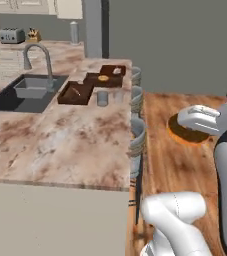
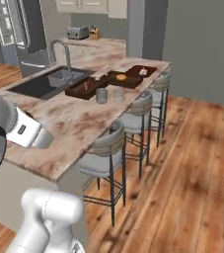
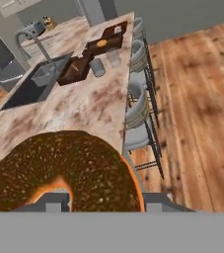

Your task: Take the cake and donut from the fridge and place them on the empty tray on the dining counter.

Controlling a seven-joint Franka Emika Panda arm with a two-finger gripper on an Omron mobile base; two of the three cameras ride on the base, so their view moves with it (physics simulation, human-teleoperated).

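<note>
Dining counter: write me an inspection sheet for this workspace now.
Surface: pinkish-beige marble dining counter, near part bare.
Job's things: brown-glazed ring donut carried over the wooden floor; brown trays at the far end.
Clutter: two cups; pale orange ring in one tray.
Grippers: gripper shut on the donut.
Cables: nothing seen.
Surroundings: dark sink, grey faucet, grey stools, grey fridge.

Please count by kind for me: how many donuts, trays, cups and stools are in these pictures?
Donuts: 2, brown-glazed donut, paler donut
Trays: 3
Cups: 2
Stools: 3
Total: 10
</note>
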